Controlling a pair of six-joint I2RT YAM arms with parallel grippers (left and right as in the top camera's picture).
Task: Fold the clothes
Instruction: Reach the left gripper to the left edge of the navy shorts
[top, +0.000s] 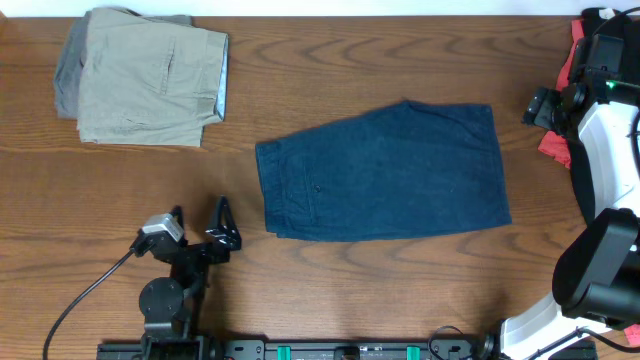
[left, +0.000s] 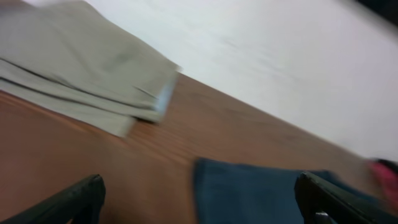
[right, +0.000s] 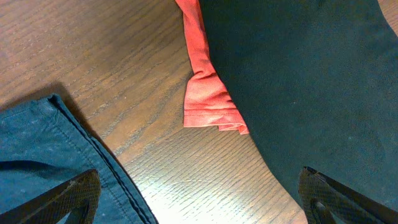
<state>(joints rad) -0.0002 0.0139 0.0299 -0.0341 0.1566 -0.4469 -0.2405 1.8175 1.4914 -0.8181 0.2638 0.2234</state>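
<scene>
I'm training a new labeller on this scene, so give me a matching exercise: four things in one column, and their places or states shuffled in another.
Things:
1. navy shorts
2. khaki trousers
3. black garment with coral edge
4. left gripper

Places or states:
a. folded, far left corner
b. fingers open, holding nothing, near left
c. spread flat in the middle
d. far right side

Pairs: 1-c, 2-a, 3-d, 4-b

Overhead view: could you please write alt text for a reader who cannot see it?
Dark navy shorts lie flat in the middle of a wooden table, untouched. Folded khaki trousers sit at top left; the open left gripper is below-left of the shorts, the right arm at the right edge.
</scene>
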